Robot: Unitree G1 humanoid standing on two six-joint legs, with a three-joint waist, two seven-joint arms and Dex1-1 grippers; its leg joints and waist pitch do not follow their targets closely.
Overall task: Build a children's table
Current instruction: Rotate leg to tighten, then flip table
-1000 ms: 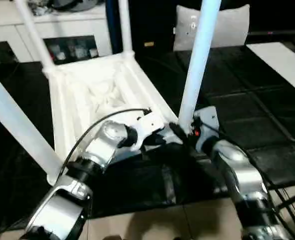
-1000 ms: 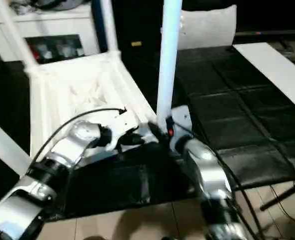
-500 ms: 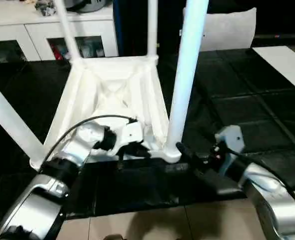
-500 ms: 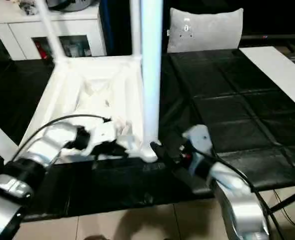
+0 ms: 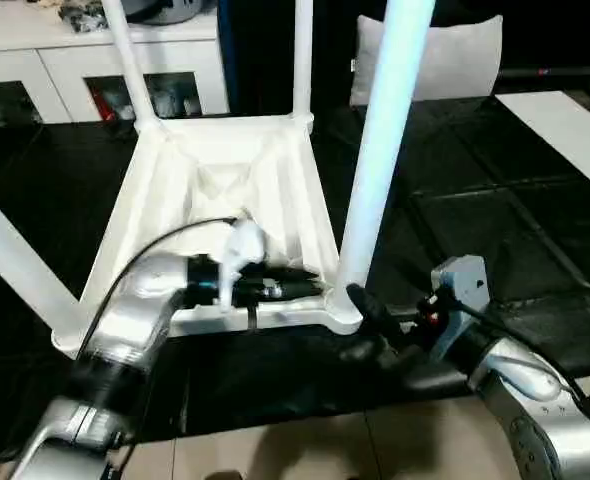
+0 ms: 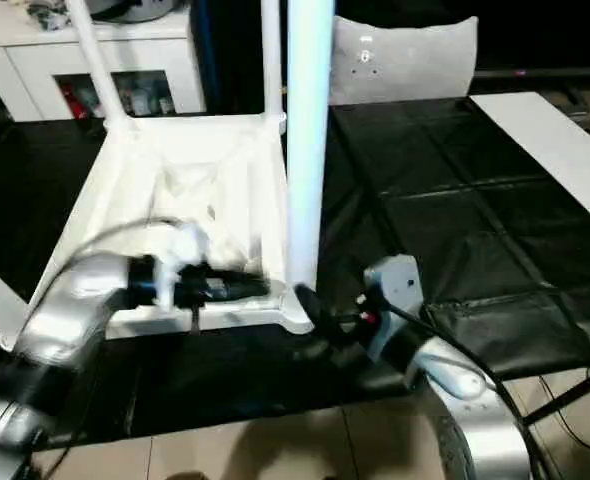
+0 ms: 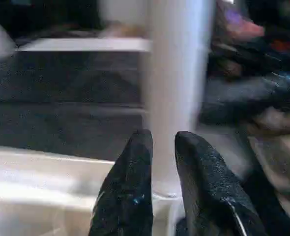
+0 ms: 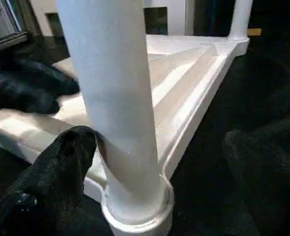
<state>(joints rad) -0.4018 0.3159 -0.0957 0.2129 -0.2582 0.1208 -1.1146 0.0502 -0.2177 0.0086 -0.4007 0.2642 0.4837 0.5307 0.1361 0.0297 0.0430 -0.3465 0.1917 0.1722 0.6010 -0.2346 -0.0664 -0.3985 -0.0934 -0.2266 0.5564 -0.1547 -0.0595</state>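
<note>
From the head cameras you see the children's table (image 5: 225, 190) lying upside down on a black mat (image 5: 495, 220), its ribbed underside facing up. Four white legs rise from its corner sockets: two at the far corners, one leaning out at the near left, and the near right leg (image 5: 380, 150) standing tall just ahead of you. A grey-white cushion (image 5: 445, 60) stands at the mat's far edge, with white cabinets (image 5: 85, 70) behind to the left.

Your left gripper (image 5: 310, 287) lies along the near rim of the tabletop, pointing toward the base of the near right leg. Your right gripper (image 5: 370, 325) sits low just beside that corner, one finger near the socket and the other well apart from it.

In the left wrist view, your left gripper's two black fingers (image 7: 130, 191) stand close together with only a narrow gap, grasping nothing; the leg (image 7: 177, 73) rises just beyond their tips.

In the right wrist view, your right gripper's jaws are spread wide on either side of the leg (image 8: 115, 108). One finger (image 8: 61, 167) touches or nearly touches the leg just above the socket; the other finger (image 8: 263, 167) stays clear.
</note>
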